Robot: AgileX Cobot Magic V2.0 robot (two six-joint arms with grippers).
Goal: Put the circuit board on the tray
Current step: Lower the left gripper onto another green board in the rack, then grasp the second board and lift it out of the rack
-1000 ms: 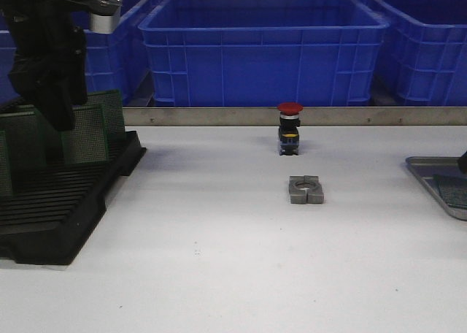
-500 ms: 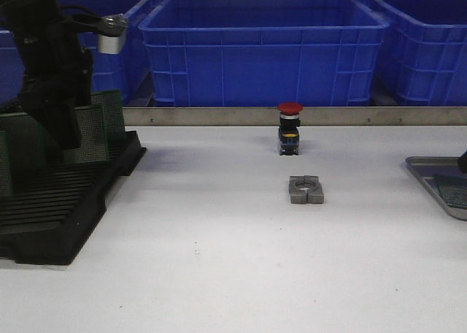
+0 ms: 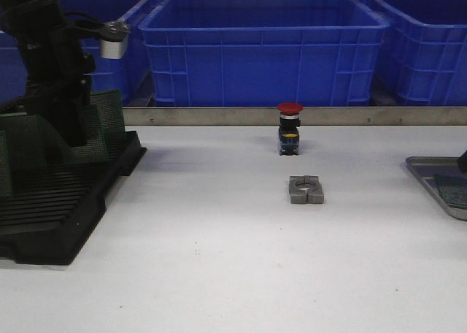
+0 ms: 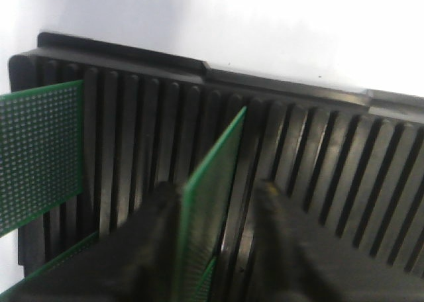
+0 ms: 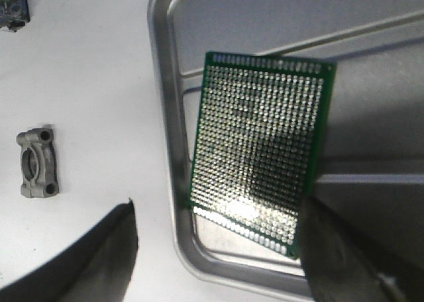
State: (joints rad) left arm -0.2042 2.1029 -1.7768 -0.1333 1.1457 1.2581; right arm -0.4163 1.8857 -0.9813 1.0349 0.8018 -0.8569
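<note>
A black slotted rack (image 3: 66, 201) at the left holds several upright green circuit boards (image 3: 98, 128). My left gripper (image 4: 215, 189) is down in the rack, partly open and closing. Its fingers straddle one upright circuit board (image 4: 222, 150): one finger is close against it, the other stands a gap away. Another board (image 4: 40, 156) stands a few slots off. At the far right lies the silver tray (image 3: 427, 174) (image 5: 162, 116). A green circuit board (image 5: 262, 150) rests flat in it near one corner. My right gripper (image 5: 217, 210) hovers over that board, wide open and holding nothing.
A red push button (image 3: 290, 128) stands mid-table at the back. A grey metal clamp block (image 3: 306, 189) (image 5: 38, 163) lies in front of it. Blue crates (image 3: 263, 48) line the back behind a metal rail (image 3: 350, 116).
The left arm has come down and shifted slightly right over the rack, closer to the boards. The tray, its board and the right side look unchanged.
</note>
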